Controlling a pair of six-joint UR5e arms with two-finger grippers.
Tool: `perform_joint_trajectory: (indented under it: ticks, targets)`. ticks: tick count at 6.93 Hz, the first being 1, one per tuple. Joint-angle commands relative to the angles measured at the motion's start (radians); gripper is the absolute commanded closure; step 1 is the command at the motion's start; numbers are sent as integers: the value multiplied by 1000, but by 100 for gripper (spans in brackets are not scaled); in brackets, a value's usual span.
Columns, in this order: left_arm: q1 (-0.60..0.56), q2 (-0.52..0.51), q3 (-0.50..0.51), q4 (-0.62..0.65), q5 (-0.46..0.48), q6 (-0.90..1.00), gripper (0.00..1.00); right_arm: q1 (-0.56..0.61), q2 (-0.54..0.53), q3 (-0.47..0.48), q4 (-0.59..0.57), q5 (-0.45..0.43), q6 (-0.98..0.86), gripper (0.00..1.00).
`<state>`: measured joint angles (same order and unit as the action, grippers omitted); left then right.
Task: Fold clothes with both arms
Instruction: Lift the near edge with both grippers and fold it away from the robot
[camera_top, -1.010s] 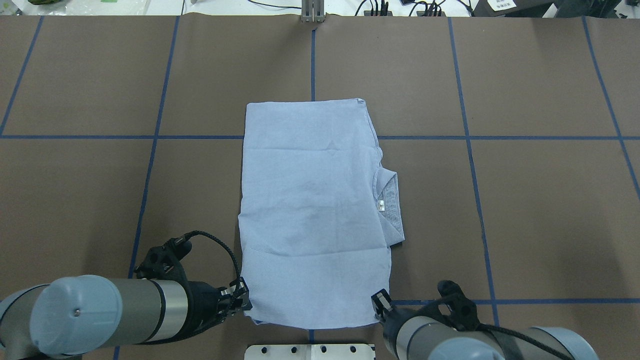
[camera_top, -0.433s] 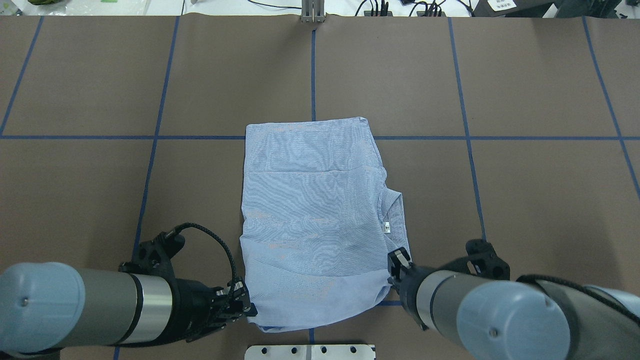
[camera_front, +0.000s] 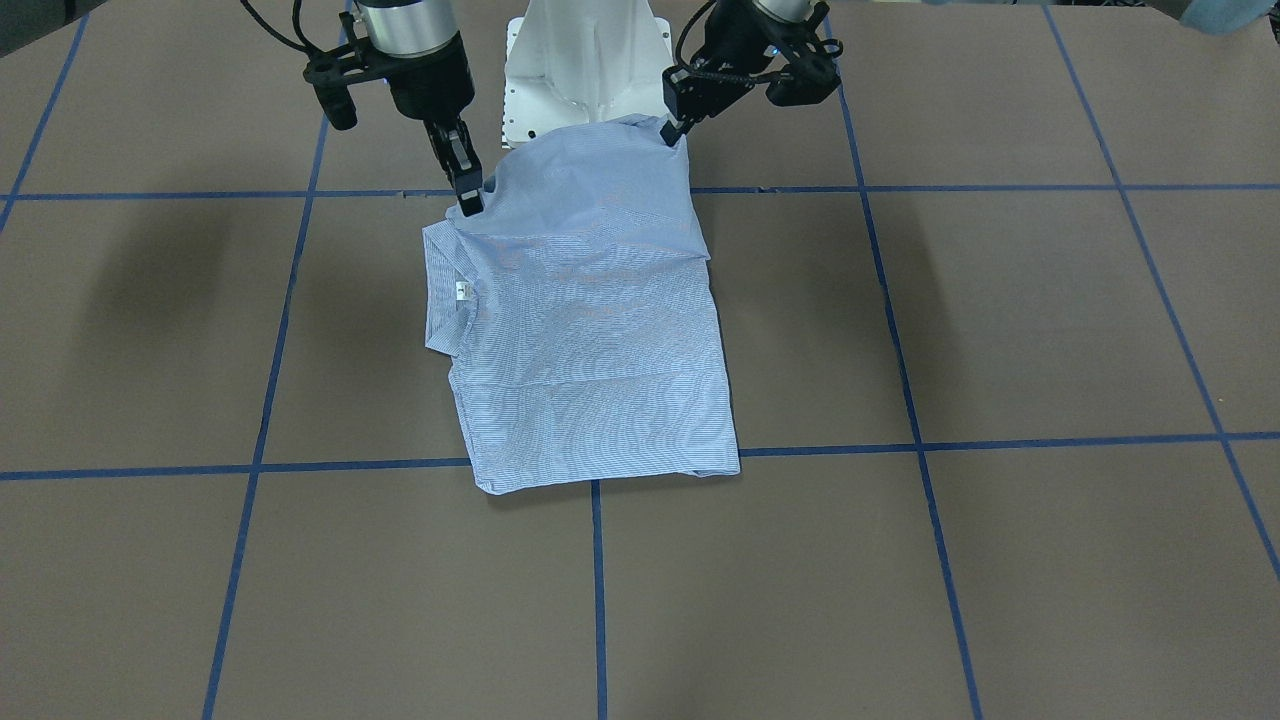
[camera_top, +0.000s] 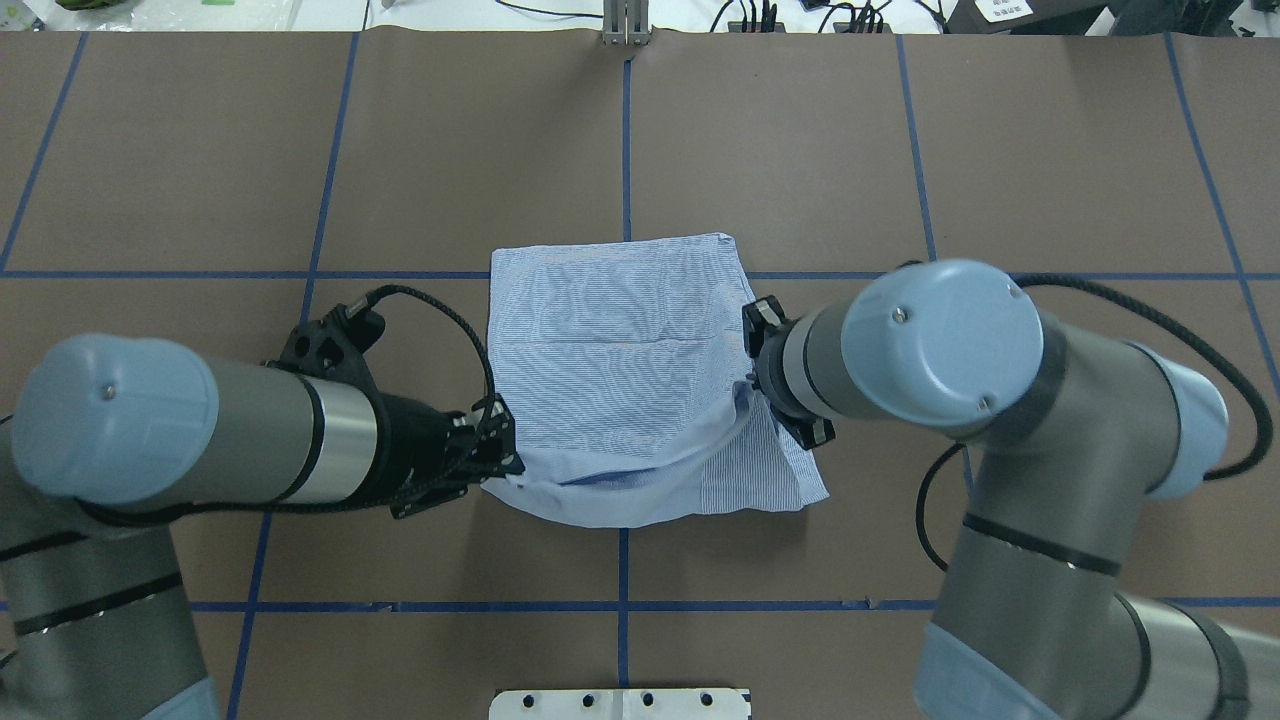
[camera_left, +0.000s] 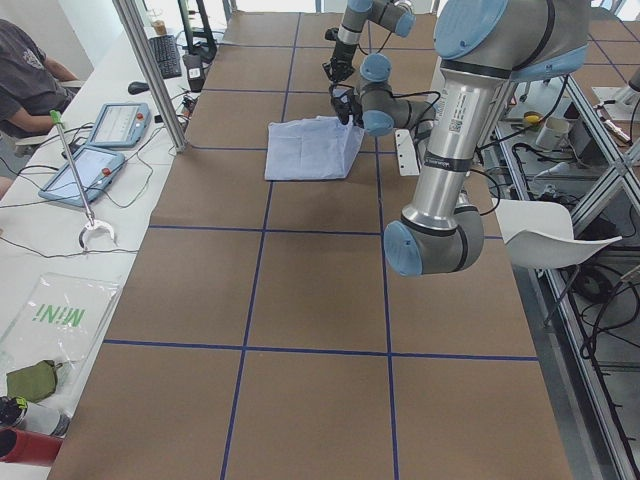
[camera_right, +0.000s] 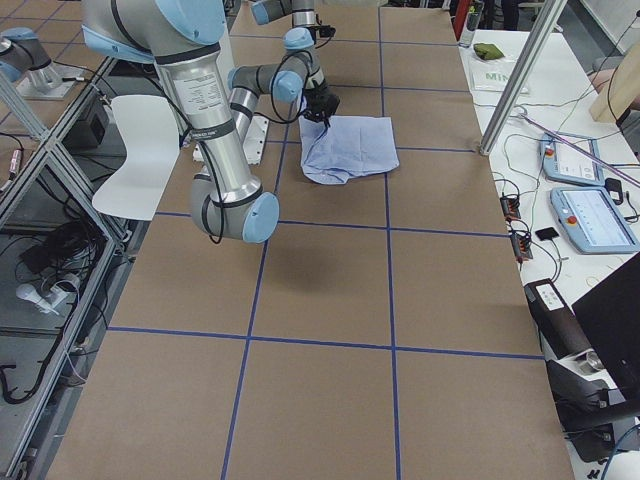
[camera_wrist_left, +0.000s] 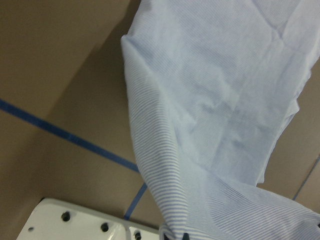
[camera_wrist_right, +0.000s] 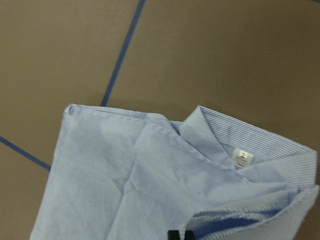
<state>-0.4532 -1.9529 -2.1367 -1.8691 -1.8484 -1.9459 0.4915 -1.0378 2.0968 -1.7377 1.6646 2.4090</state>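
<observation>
A: At mid-table, counting how many garments?

B: Counting just one: a light-blue, finely striped shirt (camera_top: 610, 330), folded to a rough rectangle. Lying flat on the brown table (camera_top: 200, 150) at the far end, rising off it along the near edge.

A: Being lifted by what?

B: By two grippers, one on each of the two arms, left arm (camera_top: 250, 450) and right arm (camera_top: 930, 340). Left gripper (camera_front: 672, 130) pinching the near corner on the robot's left, fingers closing tight on the cloth. Right gripper (camera_front: 468, 195) clamping the other near corner, just beside the collar (camera_front: 440, 300).

A: Showing both pairs of fingers clearly?

B: Showing them in the front-facing view, both tips biting into fabric. Hiding the right tips under the wrist in the overhead view.

A: Hanging how, between the two?

B: Sagging slightly in the middle, draping down toward the table.

A: Noticing anything else?

B: Seeing one small white label (camera_front: 463, 291) inside that one collar, sticking out toward the robot's right. Also seeing blue tape lines (camera_top: 625, 150) crossing the table in a grid, and one white base plate (camera_top: 620, 703) sitting at the near edge between the arms.
</observation>
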Motion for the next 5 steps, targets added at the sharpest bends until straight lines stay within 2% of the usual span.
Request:
perform_joint_trajectory:
  ticks: [1, 3, 5]
  targets:
    - [-146, -69, 139, -1, -49, 106, 100, 79, 103, -192, 36, 24, -82, 100]
    - [-215, -141, 327, -59, -48, 208, 100, 131, 143, -361, 185, 44, -120, 100]
    - [-268, -208, 563, -245, -48, 234, 100, 171, 220, -498, 191, 67, -184, 100]
